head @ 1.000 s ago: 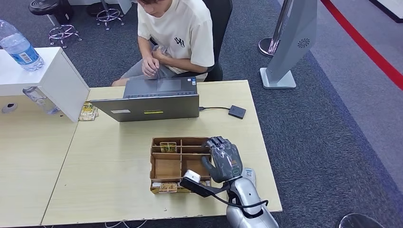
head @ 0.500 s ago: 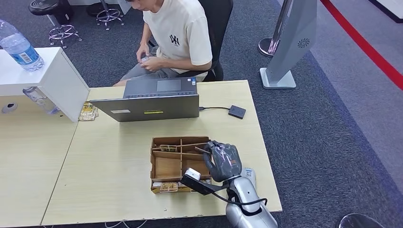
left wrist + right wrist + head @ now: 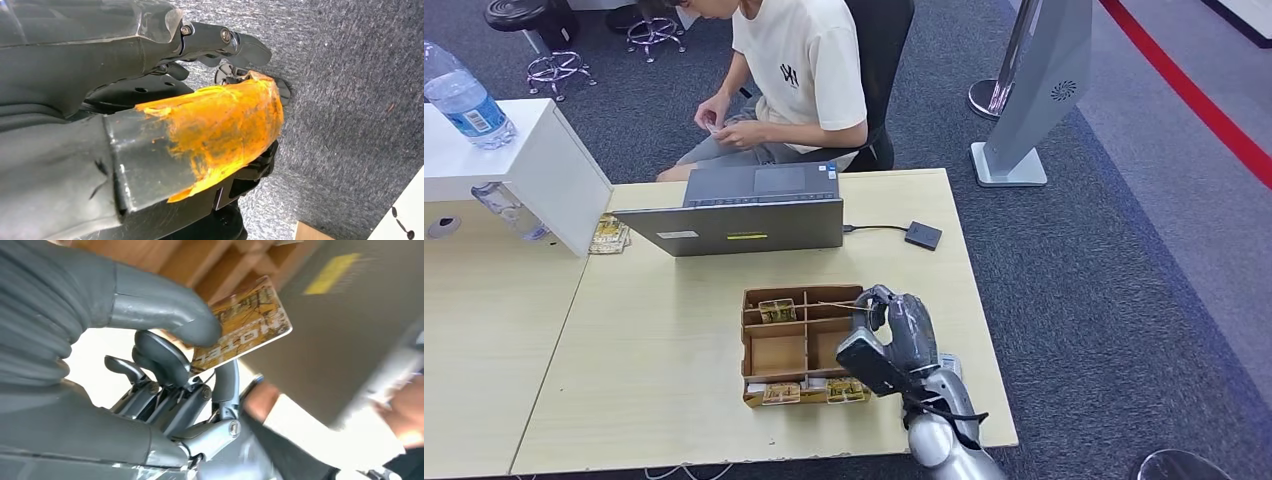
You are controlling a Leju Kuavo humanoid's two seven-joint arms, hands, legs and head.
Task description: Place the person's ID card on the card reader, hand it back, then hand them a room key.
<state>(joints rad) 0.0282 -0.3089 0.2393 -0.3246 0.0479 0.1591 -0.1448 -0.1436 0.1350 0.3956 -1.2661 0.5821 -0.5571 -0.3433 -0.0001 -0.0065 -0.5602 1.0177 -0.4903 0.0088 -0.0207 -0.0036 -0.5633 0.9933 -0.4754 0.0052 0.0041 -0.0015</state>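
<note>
Lifted clear of the wooden tray (image 3: 776, 355), right hand (image 3: 902, 332) pinches the room key (image 3: 242, 327) between thumb and finger.

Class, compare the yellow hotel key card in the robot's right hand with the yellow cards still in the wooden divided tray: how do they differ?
The yellow hotel key card is pinched by the right hand above the wooden divided tray; the tray cards lie loose in compartments. The held card is single; the tray cards sit in several compartments. All look yellow-patterned.
</note>
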